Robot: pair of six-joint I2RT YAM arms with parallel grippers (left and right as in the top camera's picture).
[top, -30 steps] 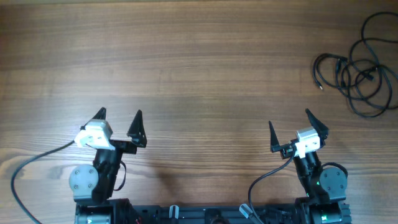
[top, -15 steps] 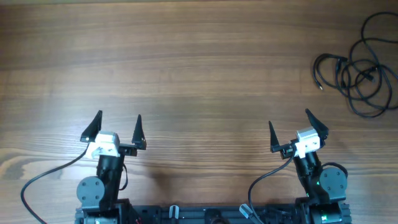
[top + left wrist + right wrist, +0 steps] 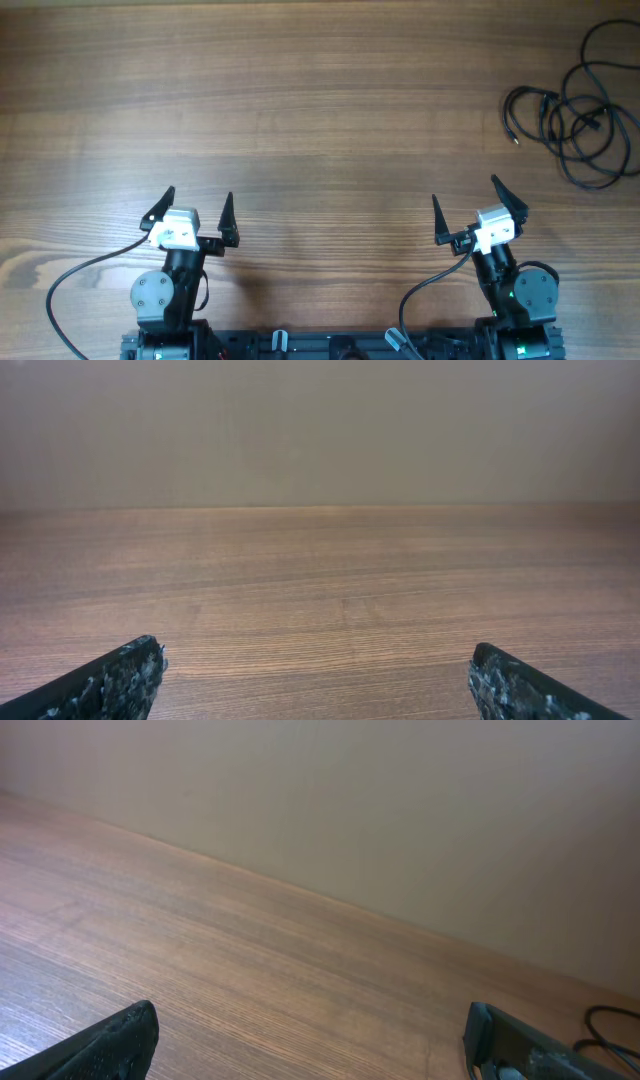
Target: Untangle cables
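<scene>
The cables [image 3: 582, 108] are thin black cords lying in tangled loose loops at the far right of the wooden table, with a small plug end at their left. A bit of one cord shows at the right edge of the right wrist view [image 3: 612, 1018]. My left gripper [image 3: 196, 204] is open and empty near the front left. My right gripper [image 3: 466, 198] is open and empty near the front right, well short of the cables. The left wrist view shows only bare wood between the fingertips [image 3: 312, 672].
The wooden table [image 3: 300, 110] fills the overhead view. The thicker black arm cables [image 3: 80, 272] trail by the front edge near both arm bases. A plain wall [image 3: 320, 430] stands behind the table's far edge.
My left gripper has moved lower and straightened. The right arm and the cables have not moved.
</scene>
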